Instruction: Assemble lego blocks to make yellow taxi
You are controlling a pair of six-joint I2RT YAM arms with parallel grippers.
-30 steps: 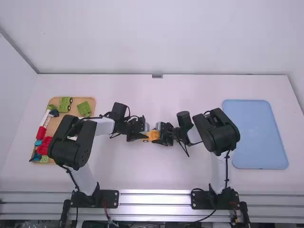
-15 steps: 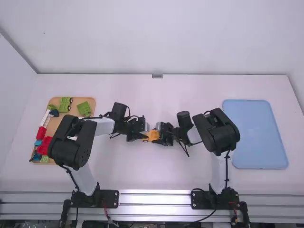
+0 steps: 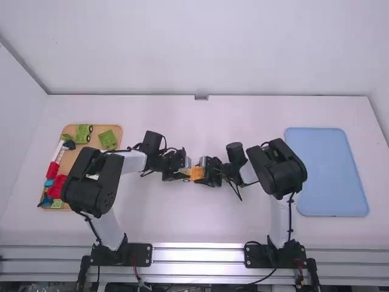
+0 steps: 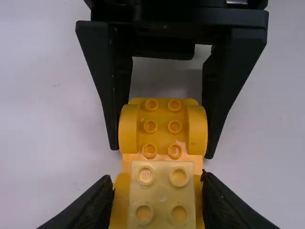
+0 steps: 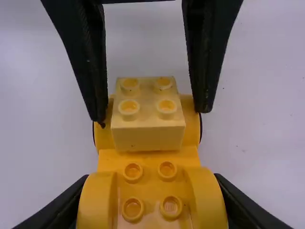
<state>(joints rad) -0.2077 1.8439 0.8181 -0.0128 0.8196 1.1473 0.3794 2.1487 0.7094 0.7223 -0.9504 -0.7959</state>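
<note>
Yellow plastic chassis (image 3: 197, 174) at mid-counter, between both hands. Long axis runs left to right, crossways to the counter; pale-brick end points left, end with exposed studs points right. Pale yellow brick (image 4: 162, 195) sits square on top, studs up.

Right hand (image 3: 204, 176): grasping the chassis by the fenders of its studded end. Left hand (image 3: 184, 175): released, fingers spread to either side of the pale brick, small gaps visible, tips at the fenders. Cannot tell whether the chassis touches the counter.

Surroundings: wooden tray (image 3: 75, 157) at far left, holding green blocks (image 3: 108, 139), a green wheeled piece (image 3: 84, 134) and red blocks (image 3: 58, 186). Left arm (image 3: 91, 182) overhangs its near right part. Blue tray (image 3: 328, 173) at right; right arm (image 3: 277, 168) overlaps its left edge in the high view. The two hands block both chassis ends.

Room: bare white counter (image 3: 197, 216) ahead of and behind the chassis, reaching the back wall (image 3: 197, 55) and the near metal rails (image 3: 197, 254).
</note>
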